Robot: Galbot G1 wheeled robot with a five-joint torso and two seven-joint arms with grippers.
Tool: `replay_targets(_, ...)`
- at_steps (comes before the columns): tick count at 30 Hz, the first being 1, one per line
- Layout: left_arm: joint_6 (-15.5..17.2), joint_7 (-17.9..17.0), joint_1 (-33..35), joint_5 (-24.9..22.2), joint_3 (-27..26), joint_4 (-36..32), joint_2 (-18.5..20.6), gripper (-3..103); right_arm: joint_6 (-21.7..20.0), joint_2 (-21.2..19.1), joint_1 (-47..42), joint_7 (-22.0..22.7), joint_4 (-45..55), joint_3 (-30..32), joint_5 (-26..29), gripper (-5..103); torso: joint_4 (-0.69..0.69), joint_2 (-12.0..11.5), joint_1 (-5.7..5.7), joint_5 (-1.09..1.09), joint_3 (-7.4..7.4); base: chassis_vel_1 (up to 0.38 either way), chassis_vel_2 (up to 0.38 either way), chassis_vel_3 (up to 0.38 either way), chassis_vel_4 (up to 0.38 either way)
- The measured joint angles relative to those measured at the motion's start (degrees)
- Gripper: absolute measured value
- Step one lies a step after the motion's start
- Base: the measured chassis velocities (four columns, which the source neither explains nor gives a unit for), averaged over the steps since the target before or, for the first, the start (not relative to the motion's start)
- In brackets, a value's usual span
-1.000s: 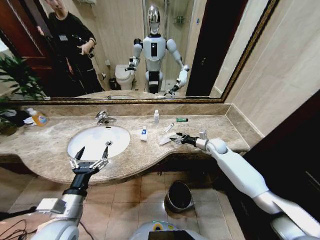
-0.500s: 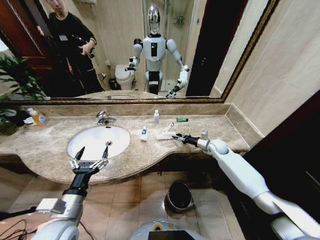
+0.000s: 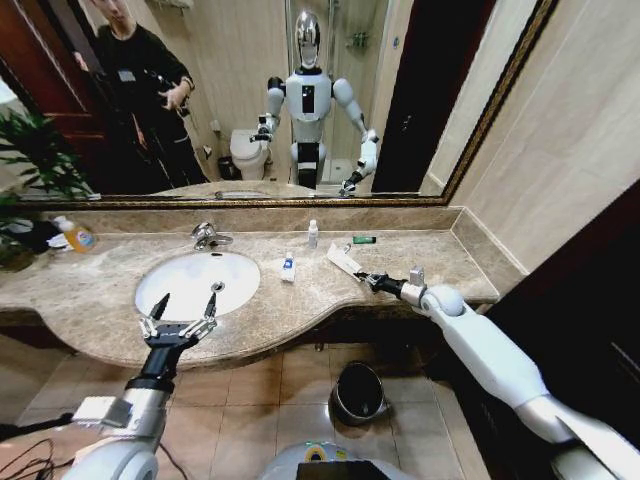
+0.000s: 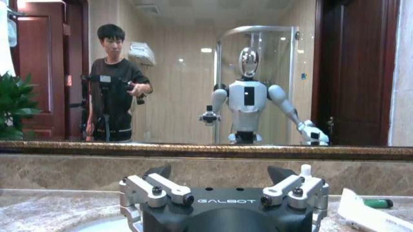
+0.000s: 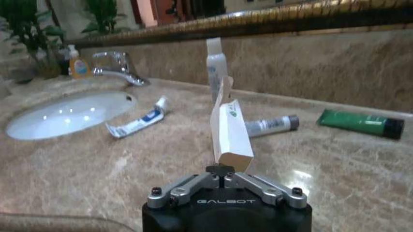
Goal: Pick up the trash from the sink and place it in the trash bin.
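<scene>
My right gripper (image 3: 366, 280) is shut on one end of a long white wrapper (image 3: 343, 260), which tilts up off the beige counter to the right of the sink (image 3: 160, 292). In the right wrist view the fingers (image 5: 205, 183) pinch the wrapper (image 5: 230, 130) at its base. A white tube with a blue label (image 3: 288, 267) lies near the basin, and a tiny white bottle (image 3: 313, 233) and a green-black piece (image 3: 364, 240) stand by the back wall. My left gripper (image 3: 185, 305) hangs open over the sink's front rim. The dark trash bin (image 3: 343, 408) stands on the floor below.
A chrome tap (image 3: 207, 236) sits behind the basin. At the counter's far left are a yellow bottle (image 3: 78, 237) and a potted plant (image 3: 35, 160). A small grey-capped tube (image 5: 271, 125) lies near the green piece (image 5: 360, 123). A mirror backs the counter.
My right gripper has lifted the wrapper from lying flat on the counter to tilted up, and has drawn slightly right and toward the counter's front. The left arm has not moved.
</scene>
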Motion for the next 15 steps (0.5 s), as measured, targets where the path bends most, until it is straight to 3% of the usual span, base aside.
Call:
replay_targets(9,0.00,0.00,0.00,0.00,0.00,0.00,0.00,100,1.62,-1.97,-8.71,-0.67,6.86,9.35,5.00,0,0.00,0.00,0.00,0.01,0.00,0.000,0.000,0.000,0.000)
replay_targets(15,0.00,0.00,0.00,0.00,0.00,0.00,0.00,100,5.74,-6.69,-18.01,-1.76,12.52,17.02,9.86,0,0.00,0.01,0.00,0.00,0.00,0.000,0.000,0.000,0.000)
